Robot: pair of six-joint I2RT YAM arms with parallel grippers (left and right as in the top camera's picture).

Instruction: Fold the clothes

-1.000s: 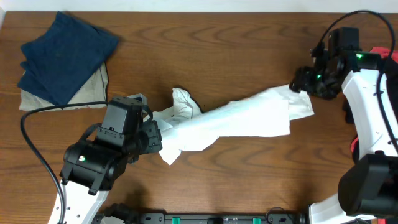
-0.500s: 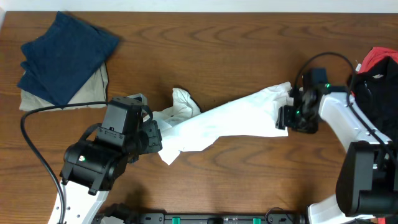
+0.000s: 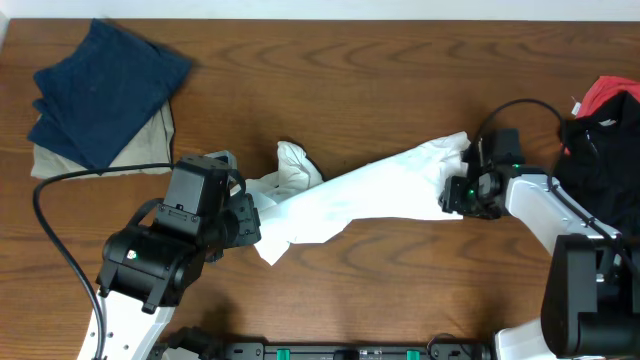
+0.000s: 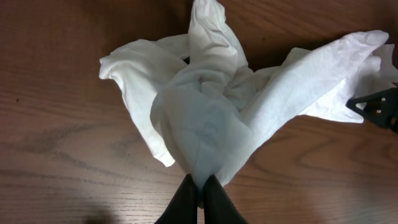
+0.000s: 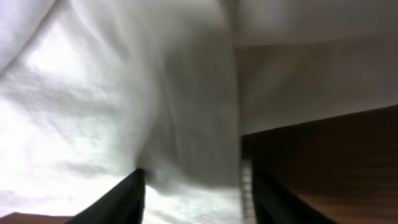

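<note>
The clothes, a white T-shirt [image 3: 370, 195], lie bunched and stretched in a long band across the middle of the table. My left gripper [image 3: 255, 222] holds the shirt's left end; in the left wrist view its jaws [image 4: 200, 182] are pinched together on a fold of the white shirt [image 4: 205, 106]. My right gripper [image 3: 452, 195] sits at the shirt's right end. In the right wrist view its gripper [image 5: 196, 180] has the fingers apart, with white shirt cloth [image 5: 124, 93] lying between and over them. No lettering shows.
A navy blue folded garment [image 3: 105, 90] rests on a beige folded garment [image 3: 150, 150] at the back left. Red and black cloth [image 3: 605, 120] lies at the right edge. A black cable [image 3: 60, 240] loops by the left arm.
My right gripper has come in from the far right and dropped onto the shirt's right end, its jaws narrowing. The left gripper and its hold have not moved.
</note>
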